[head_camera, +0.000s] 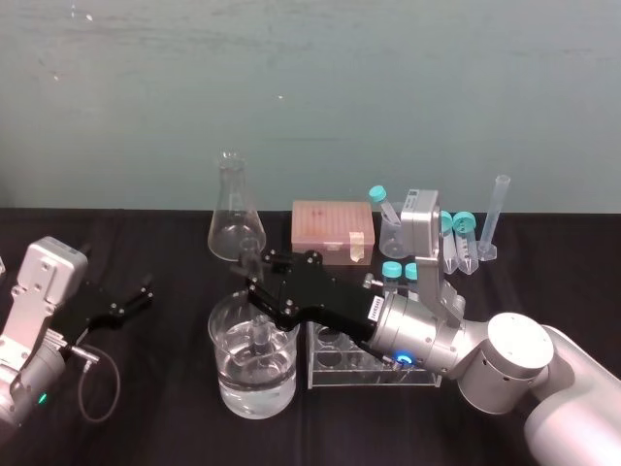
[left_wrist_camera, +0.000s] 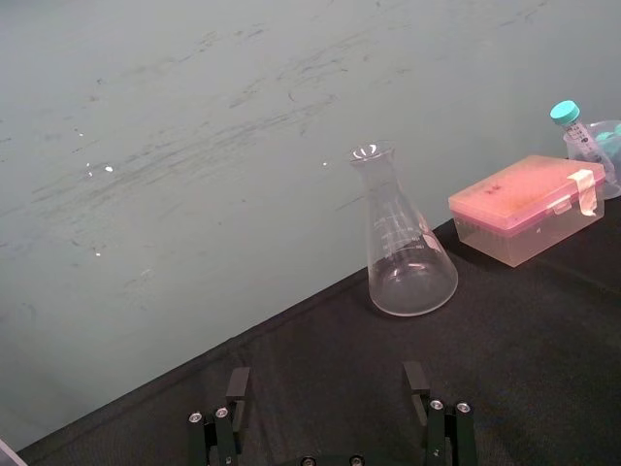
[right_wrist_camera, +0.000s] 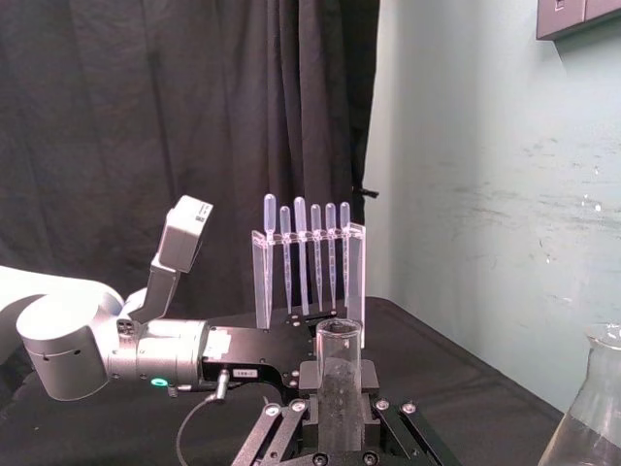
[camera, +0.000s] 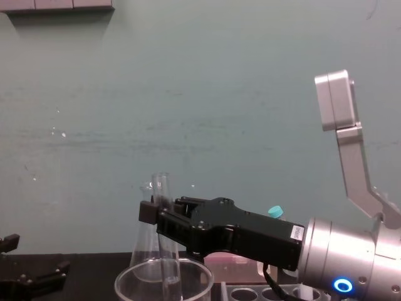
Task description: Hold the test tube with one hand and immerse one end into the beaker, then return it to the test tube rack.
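Bare table (head_camera: 165,417) lies open left of the beaker (head_camera: 231,381) — the test tube (head_camera: 250,254) in the right gripper (head_camera: 257,283) blocks its mouth; test tube rack (head_camera: 335,361) just beside, flask (head_camera: 233,218) behind.

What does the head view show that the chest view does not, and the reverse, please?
Head view: the water in the beaker, the test tube's lower end inside it, and the frosted cylinder at far right. Chest view: the side profile, the tube's mouth rising above the right gripper and its body running down past the beaker's rim. Both: the right gripper shut on the tube over the beaker, the flask behind, the test tube rack beside the beaker, and the left gripper parked open at the left.
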